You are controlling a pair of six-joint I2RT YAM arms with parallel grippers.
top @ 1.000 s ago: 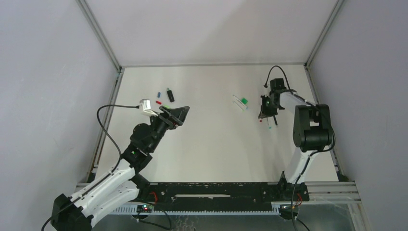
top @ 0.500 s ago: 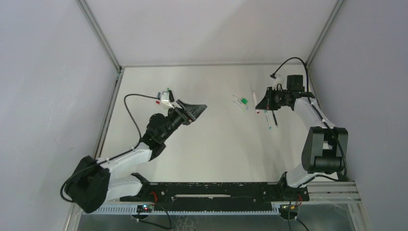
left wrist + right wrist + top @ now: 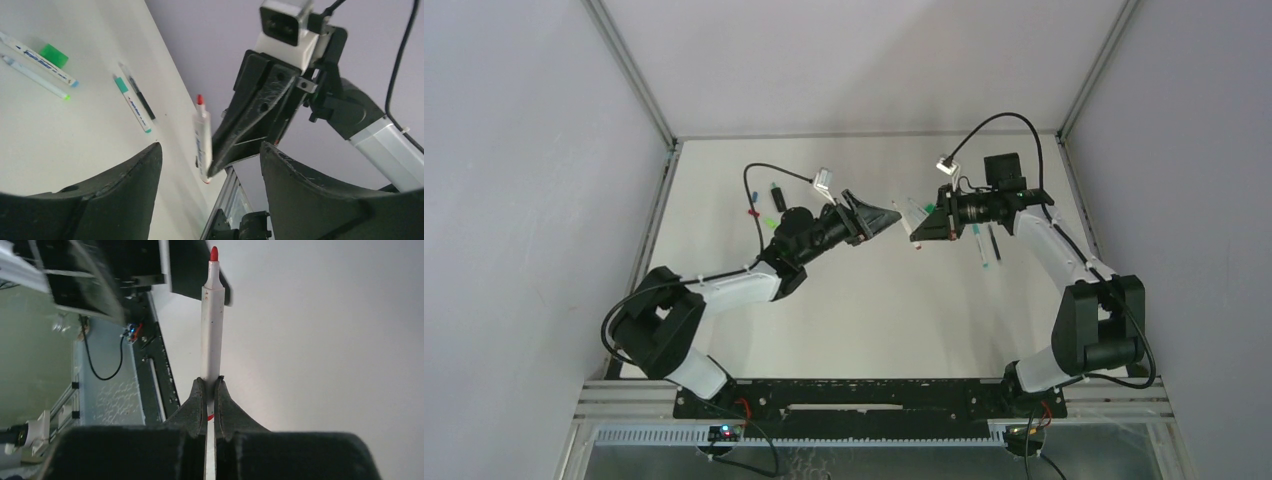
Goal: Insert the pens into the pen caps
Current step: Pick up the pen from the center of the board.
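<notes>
R gripper [image 3: 210, 384] is clamped tight on the red-tipped pen [image 3: 211, 325], low on the barrel. The pen sits crosswise at its fingertips, red tip fwd. L gripper [image 3: 882, 217] faces it tip-to-tip, just beside, jaws spread wide w/ nothing between. Its fingers [image 3: 132, 175] frame the R gripper & pen. On the table [image 3: 75, 130] beyond the R gripper: white pen [image 3: 40, 59] w/ bright green cap [image 3: 53, 54] just beside it, clear pen [image 3: 35, 77] alongside. Nearer the R gripper, teal-ended pen [image 3: 131, 101] & thin dark pen [image 3: 141, 98] lie side by side.
</notes>
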